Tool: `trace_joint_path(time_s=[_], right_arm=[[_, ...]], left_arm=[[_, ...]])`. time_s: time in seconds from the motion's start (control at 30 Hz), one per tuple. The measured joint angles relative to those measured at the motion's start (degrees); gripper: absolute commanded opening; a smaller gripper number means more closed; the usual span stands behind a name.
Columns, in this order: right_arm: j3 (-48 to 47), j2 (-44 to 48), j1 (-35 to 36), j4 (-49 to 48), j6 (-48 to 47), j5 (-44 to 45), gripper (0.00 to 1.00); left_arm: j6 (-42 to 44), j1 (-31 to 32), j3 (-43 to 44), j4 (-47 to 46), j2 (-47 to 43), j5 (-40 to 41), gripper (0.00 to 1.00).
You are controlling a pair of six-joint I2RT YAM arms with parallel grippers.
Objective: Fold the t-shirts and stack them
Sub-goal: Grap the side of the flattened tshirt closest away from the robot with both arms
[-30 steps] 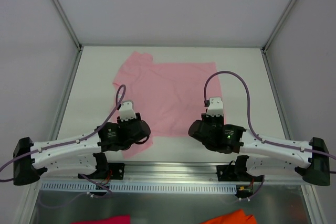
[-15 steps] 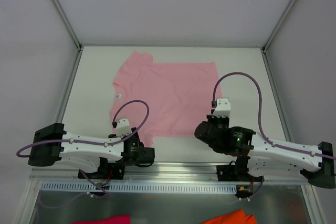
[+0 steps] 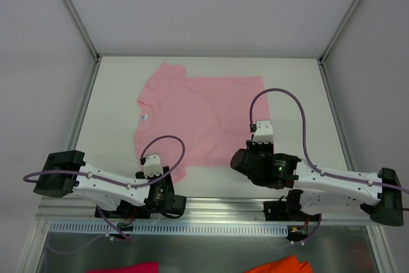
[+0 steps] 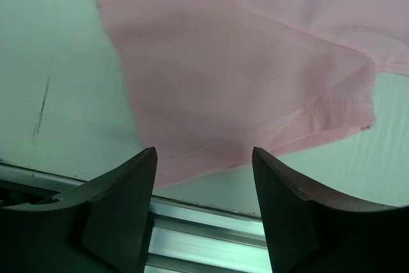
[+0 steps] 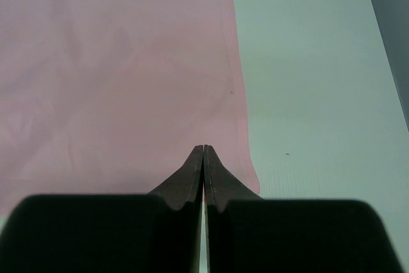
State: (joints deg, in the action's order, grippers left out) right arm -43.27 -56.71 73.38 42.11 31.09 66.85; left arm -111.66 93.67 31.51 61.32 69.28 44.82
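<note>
The light pink t-shirt (image 3: 198,116) lies spread flat on the white table, with its neck label (image 3: 144,117) at the left and its hem toward the right. My left gripper (image 3: 174,191) hangs open over the near rail, and the shirt's near sleeve (image 4: 255,87) lies just ahead of its empty fingers (image 4: 121,209). My right gripper (image 3: 238,160) is shut, with its tips (image 5: 204,149) over the shirt's near hem corner (image 5: 246,171). No cloth shows between its jaws.
An aluminium rail (image 3: 211,206) runs along the table's near edge, under the left jaws (image 4: 204,234). Grey walls close in the table's left, right and far sides. A magenta cloth scrap (image 3: 128,266) and an orange one (image 3: 281,264) lie below the rail.
My left gripper opened and drew back toward the near rail. The near-left part of the shirt now lies flat, with the neck label showing. My right gripper stayed shut and barely shifted.
</note>
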Motion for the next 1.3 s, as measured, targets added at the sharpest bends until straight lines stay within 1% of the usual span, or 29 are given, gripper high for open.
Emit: trace_joint_path(time_s=[0.23, 0.37, 0.53, 0.73, 0.93, 1.03, 1.07, 1.1, 1.13, 1.3], right_arm=[[-0.24, -1.44, 0.0, 0.33, 0.42, 0.0, 0.02], [-0.24, -1.44, 0.0, 0.44, 0.48, 0.0, 0.02], [-0.24, -1.53, 0.0, 0.66, 0.63, 0.0, 0.02], [-0.24, -2.25, 0.0, 0.74, 0.85, 0.02, 0.03], [-0.63, -3.34, 0.0, 0.9, 0.98, 0.24, 0.03], [-0.98, -4.17, -0.02, 1.11, 1.14, 0.24, 0.04], [-1.01, -4.33, -0.02, 1.14, 1.22, 0.24, 0.04], [-1.05, -4.44, -0.04, 1.25, 1.31, 0.24, 0.04], [-1.07, -4.48, -0.09, 1.31, 1.38, 0.24, 0.04], [-1.09, -4.63, -0.33, 1.44, 1.53, 0.24, 0.05]], left_arm=[[-0.46, 3.54, 2.75, 0.24, 2.51, -0.94, 0.62], [-0.57, 3.93, 2.56, 0.87, 2.62, -1.42, 0.62], [-0.85, 4.28, -0.33, 1.01, 2.49, -2.93, 0.61], [-1.22, 4.26, -4.37, 0.72, -0.22, -4.35, 0.6], [-1.46, 4.33, -5.03, 0.0, -0.35, -4.35, 0.58], [-1.53, 4.9, -5.03, -0.59, -0.33, -4.28, 0.49], [-1.57, 4.98, -5.03, -0.81, -0.33, -4.26, 0.4], [-1.68, 5.03, -5.03, -0.96, -0.33, -4.24, 0.36], [-1.7, 5.03, -5.03, -1.14, -0.33, -4.24, 0.34], [-1.7, 5.03, -5.01, -1.49, -0.33, -4.22, 0.3]])
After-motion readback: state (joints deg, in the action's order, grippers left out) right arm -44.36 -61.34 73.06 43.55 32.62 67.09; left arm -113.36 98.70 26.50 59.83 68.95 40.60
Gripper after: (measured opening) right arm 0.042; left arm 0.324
